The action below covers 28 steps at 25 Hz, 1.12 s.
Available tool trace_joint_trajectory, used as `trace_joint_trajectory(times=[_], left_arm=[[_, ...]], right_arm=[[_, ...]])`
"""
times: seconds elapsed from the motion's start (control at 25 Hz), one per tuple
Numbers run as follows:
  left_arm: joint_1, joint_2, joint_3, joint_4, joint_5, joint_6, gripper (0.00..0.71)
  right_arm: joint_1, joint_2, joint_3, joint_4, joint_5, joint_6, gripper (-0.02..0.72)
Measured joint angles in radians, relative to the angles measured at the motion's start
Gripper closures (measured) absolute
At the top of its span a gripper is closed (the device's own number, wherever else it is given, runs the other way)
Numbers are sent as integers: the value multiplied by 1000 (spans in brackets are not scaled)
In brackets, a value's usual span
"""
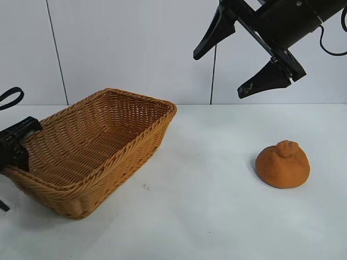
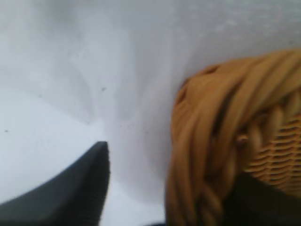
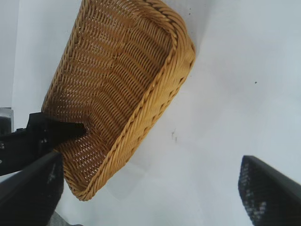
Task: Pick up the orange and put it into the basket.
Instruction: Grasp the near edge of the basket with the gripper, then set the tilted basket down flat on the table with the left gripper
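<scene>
The orange sits on the white table at the right, knobby top up, with nothing touching it. The wicker basket stands at the left. It also shows in the right wrist view and its braided rim in the left wrist view. My right gripper hangs high above the table, up and to the left of the orange, wide open and empty. My left gripper is at the basket's left end. Its jaws straddle the rim, one finger inside, the other outside with a gap to the wicker.
The white table spreads between the basket and the orange. A white wall with vertical seams stands behind. A small dark speck lies on the table near the basket.
</scene>
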Motion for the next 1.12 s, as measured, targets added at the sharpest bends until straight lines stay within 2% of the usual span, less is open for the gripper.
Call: trace_joint_trajectory(times=[0.32, 0.76, 0.92, 1.12], left_arm=[[0, 26, -233, 18, 170, 156, 615], [0, 236, -652, -34, 501, 614, 615], [0, 277, -695, -30, 566, 713, 615], [0, 323, -696, -32, 575, 768, 615]], right_arm=[[0, 0, 0, 0, 0, 0, 10], [0, 0, 0, 0, 3, 0, 10], [0, 0, 0, 0, 4, 0, 10], [0, 0, 0, 0, 7, 1, 10]])
